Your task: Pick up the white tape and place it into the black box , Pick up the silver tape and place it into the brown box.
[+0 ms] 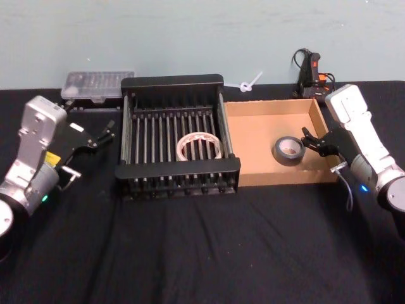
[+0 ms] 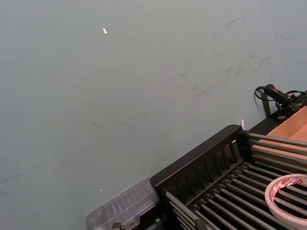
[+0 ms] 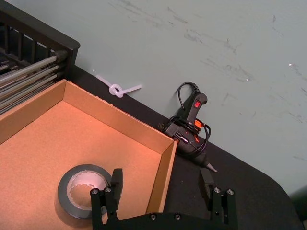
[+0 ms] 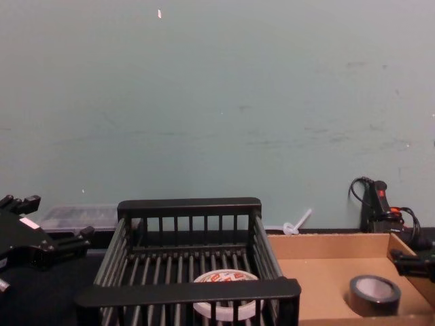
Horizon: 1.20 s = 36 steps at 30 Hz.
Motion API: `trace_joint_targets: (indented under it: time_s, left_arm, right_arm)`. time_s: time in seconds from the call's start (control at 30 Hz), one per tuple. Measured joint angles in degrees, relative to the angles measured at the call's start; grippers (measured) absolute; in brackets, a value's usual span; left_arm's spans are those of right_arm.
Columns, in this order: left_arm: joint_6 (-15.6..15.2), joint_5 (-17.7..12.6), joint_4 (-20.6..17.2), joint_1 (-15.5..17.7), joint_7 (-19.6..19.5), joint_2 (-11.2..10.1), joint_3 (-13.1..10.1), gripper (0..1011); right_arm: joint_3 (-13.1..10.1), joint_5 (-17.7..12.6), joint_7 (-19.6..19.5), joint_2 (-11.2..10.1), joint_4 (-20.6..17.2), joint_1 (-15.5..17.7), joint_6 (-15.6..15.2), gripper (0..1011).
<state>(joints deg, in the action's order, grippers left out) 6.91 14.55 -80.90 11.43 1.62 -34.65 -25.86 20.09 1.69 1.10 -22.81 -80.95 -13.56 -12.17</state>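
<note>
Both arms reach forward, pincers spread and empty.
The left pincer (image 1: 106, 133) points inward with fingers parted, wrist raised behind it; the right pincer (image 1: 310, 140) faces it, fingers (image 3: 116, 178) set wide apart, forearm angling back.

The white tape (image 1: 200, 146), red-printed, is seen lying flat on the slatted floor of the black box (image 1: 179, 168). The silver tape (image 1: 289, 150) is seen flat inside the brown box (image 1: 268, 107) alongside.

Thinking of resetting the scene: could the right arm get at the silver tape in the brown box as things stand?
Probably yes. The right gripper hovers open just beside the silver tape, which lies flat and alone in the brown box, whose low walls are open from above.
</note>
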Motion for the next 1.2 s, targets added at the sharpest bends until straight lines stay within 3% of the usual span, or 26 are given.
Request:
trace_joint_targets:
  time_s: [1.2]
  left_arm:
    - [0.0, 0.0, 0.0, 0.0, 0.0, 0.0, 0.0, 1001]
  right_arm:
    - [0.0, -0.1, 0.0, 0.0, 0.0, 0.0, -0.1, 1002]
